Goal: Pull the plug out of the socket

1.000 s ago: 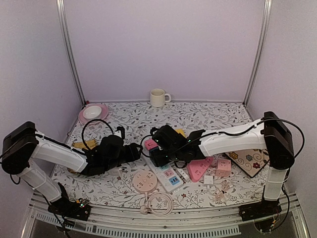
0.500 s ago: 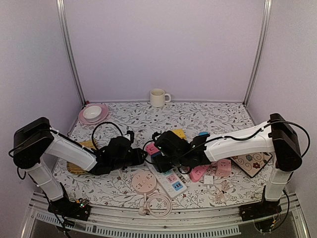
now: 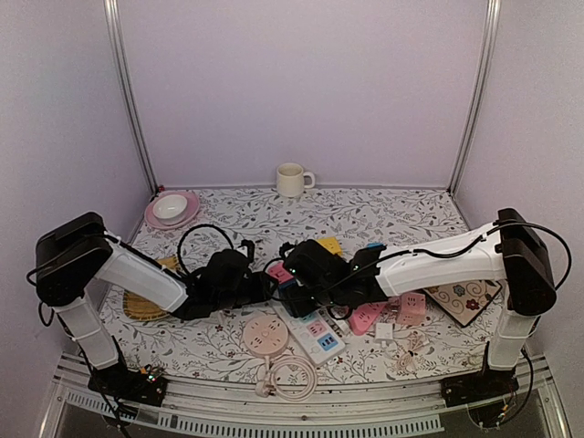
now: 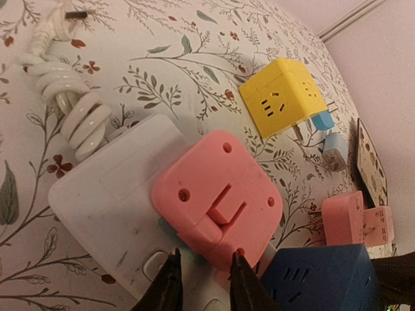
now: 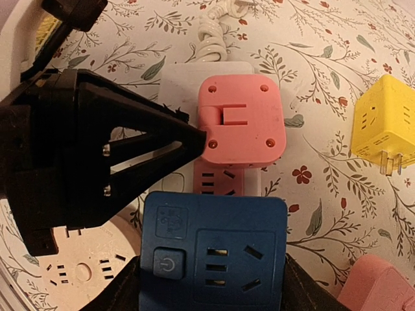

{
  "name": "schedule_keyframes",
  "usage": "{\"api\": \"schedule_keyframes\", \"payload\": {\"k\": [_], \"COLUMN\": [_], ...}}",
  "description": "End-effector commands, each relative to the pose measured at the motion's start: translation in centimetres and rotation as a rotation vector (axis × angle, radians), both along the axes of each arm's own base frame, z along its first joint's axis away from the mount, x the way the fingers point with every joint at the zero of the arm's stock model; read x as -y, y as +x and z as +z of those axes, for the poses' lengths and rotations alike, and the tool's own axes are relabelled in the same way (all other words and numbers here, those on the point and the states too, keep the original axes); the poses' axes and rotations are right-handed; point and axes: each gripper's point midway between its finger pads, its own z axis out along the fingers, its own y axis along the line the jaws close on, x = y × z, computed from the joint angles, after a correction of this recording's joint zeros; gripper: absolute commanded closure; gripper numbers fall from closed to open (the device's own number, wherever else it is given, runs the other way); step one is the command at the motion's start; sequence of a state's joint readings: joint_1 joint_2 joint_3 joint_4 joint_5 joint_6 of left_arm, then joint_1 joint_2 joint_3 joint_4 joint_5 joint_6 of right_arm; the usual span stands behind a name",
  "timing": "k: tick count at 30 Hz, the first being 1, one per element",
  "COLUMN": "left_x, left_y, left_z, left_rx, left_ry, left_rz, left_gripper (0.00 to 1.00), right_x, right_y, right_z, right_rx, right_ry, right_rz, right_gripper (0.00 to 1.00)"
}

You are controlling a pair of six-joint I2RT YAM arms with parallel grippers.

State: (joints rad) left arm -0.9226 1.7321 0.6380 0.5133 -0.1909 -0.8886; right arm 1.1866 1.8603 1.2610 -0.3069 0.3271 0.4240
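Plug (image 4: 217,194) sits dead ahead of my left gripper (image 4: 204,282), jaws nearly together at its edge, grip unclear; right gripper (image 5: 211,288) clamps blue block (image 5: 214,246).

The pink square plastic plug (image 4: 217,197), white plastic power strip (image 4: 104,194), blue plastic cube socket (image 5: 214,253) and yellow plastic cube adapter (image 4: 282,97) are unpatterned. The white worktop (image 4: 181,65) carries grey-green vines with red flowers.
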Motion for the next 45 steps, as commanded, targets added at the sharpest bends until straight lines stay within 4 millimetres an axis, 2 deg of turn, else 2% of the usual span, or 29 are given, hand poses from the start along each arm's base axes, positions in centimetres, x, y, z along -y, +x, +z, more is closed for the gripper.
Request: {"api": "schedule_keyframes", "payload": {"k": [1,6,8,21,25,31,36,40,45], "left_x": [-0.1,-0.6,-0.8,-1.0,-0.6,1.1,1.8,1.6,-0.2], "left_y": [-0.4,-0.4,-0.3,-0.3,-0.3,-0.6,-0.8,-1.3,-1.2], "left_z": [-1.9,-2.9,-3.2,-4.7,-4.0,-1.0,-0.2,-1.9,-4.6], "left_rx": [-0.053,-0.078,-0.084,-0.124,-0.114,-0.070,-0.069,-0.121,-0.188], "left_ry": [0.036,0.063,0.077,0.126,0.104,0.007,-0.036,-0.038,-0.006], "left_rz": [0.009,0.035,0.041,0.051,0.034,-0.026,-0.049,-0.038,0.034], "left_gripper": [0.75,0.89,0.91,0.91,0.91,0.96,0.97,0.98,1.00], "right_x": [-1.9,-2.1,-2.2,-2.6,-2.6,-3.1,-2.9,-2.8,-3.1], "right_y": [0.8,1.3,1.4,2.1,2.7,2.7,2.9,3.2,2.8], "right_z": [5.6,7.2,7.6,8.4,6.7,2.9,2.2,2.9,5.0], "right_rx": [0.088,0.130,0.140,0.105,0.066,0.018,0.026,0.042,0.081], "right_ry": [0.103,0.113,0.113,0.178,0.181,0.135,0.117,0.124,0.157], "right_rz": [0.008,0.006,0.004,0.012,0.002,-0.009,-0.028,-0.036,-0.016], "right_gripper": [0.59,0.59,0.59,0.59,0.59,0.60,0.59,0.59,0.60]}}
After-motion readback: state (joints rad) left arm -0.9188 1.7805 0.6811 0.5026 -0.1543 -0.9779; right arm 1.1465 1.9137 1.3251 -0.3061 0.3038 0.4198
